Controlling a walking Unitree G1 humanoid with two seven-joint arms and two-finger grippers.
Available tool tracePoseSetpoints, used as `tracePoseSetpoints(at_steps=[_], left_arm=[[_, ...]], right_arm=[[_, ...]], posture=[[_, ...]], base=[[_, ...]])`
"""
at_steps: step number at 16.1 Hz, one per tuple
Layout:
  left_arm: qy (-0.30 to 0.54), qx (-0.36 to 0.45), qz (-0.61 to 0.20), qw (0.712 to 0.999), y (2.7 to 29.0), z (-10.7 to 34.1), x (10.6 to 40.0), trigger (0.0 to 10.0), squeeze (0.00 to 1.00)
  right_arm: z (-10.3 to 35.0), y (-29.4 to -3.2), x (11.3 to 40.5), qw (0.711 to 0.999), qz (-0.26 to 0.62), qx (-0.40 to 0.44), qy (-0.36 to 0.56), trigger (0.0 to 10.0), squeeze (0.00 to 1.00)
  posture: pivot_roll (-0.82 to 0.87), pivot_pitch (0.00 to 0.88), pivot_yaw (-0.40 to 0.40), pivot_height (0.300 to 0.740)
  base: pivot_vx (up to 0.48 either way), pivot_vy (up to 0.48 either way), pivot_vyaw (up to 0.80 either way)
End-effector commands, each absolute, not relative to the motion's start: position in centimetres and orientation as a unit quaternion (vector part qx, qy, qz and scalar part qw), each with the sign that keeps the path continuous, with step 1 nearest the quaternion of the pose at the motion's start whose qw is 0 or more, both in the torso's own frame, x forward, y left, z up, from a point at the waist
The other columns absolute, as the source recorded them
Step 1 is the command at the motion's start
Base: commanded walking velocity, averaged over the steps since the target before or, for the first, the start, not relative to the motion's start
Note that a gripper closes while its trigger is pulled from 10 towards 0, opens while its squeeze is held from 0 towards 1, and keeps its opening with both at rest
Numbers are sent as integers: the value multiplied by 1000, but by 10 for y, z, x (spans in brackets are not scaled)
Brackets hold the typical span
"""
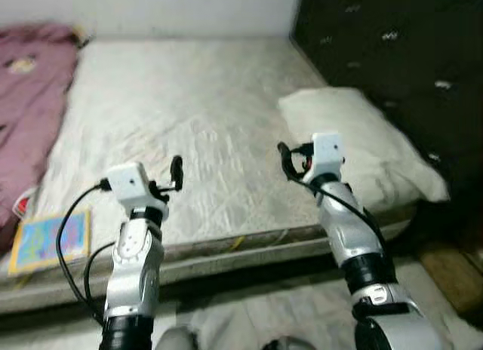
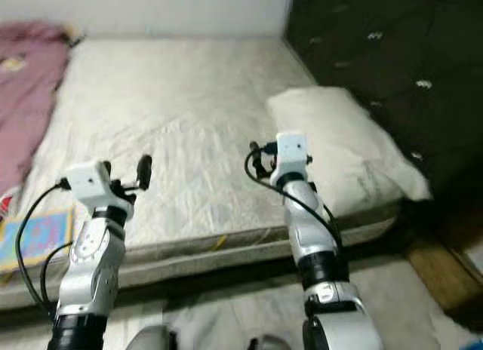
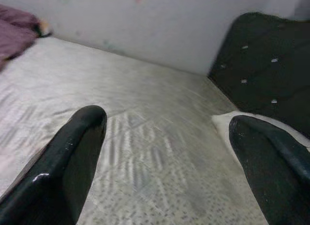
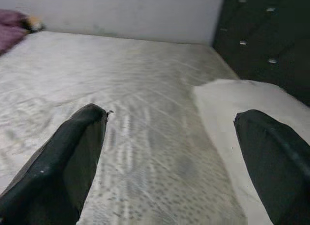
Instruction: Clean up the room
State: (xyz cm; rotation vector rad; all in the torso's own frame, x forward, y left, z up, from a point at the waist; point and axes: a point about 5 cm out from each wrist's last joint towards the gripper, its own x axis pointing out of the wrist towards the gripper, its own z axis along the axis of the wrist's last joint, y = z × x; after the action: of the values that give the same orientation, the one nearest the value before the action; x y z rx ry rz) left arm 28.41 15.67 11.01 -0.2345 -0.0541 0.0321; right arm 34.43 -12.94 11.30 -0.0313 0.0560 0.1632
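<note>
Both claws are hovering open and empty over the bed (image 1: 196, 108); the white pillow (image 1: 362, 139) is lying just beside the right claw (image 1: 285, 160), lengthwise away, well apart from the left claw (image 1: 175, 173).

We are facing a mattress (image 1: 189, 108) raised off the floor, with a headboard (image 1: 392, 56) standing along its right side and a pillow (image 1: 355, 139) lying on its right part. A blanket (image 1: 30, 86) is lying along its left edge, a book (image 1: 49, 241) sitting on the near left corner.
</note>
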Motion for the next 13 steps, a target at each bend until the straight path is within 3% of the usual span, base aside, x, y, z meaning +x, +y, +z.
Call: tracePoseSetpoints(at_steps=[1,13], left_arm=[[-24,-112,24,993,161,109,283,10000,0],[-23,-112,22,993,161,109,284,10000,0]], right_arm=[[116,-123,345,996,91,-13,22,10000,0],[114,-124,345,996,88,-17,26,10000,0]], posture=[[-26,0,-49,740],[-29,0,-46,740]], base=[[0,352,0],[0,374,0]])
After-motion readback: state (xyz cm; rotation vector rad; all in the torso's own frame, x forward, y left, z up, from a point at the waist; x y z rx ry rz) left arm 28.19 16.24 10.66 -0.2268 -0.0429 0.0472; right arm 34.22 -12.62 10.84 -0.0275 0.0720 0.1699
